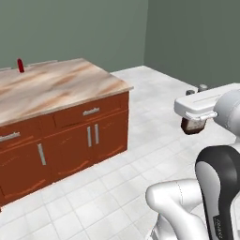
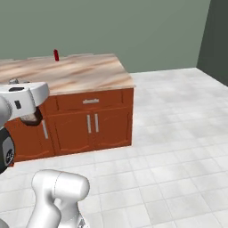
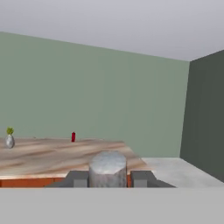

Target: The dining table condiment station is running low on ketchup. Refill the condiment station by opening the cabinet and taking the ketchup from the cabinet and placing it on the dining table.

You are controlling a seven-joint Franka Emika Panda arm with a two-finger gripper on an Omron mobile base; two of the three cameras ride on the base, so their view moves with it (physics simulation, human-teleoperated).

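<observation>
My gripper [image 3: 108, 178] is shut on the ketchup [image 3: 108, 167]. In the hand view its grey top stands between the two dark fingers [image 3: 77, 178]. From the left base view, the dark brown ketchup [image 1: 192, 126] hangs under the white hand over the tiled floor, well right of the dining table [image 1: 56, 86]. The right base view puts the ketchup [image 2: 30, 118] in front of the dining table [image 2: 84, 73], still well short of its wooden base. In the hand view the marble top of the dining table [image 3: 52, 157] lies ahead and to the left. The cabinet is out of view.
A small bright red bottle [image 1: 20, 65] [image 2: 56, 55] [image 3: 73, 137] stands at the table's far edge. A little grey vase with a green sprig [image 3: 9, 139] stands further left. Pale tiled floor [image 2: 169, 133] spreads to the right of the table, up to green walls.
</observation>
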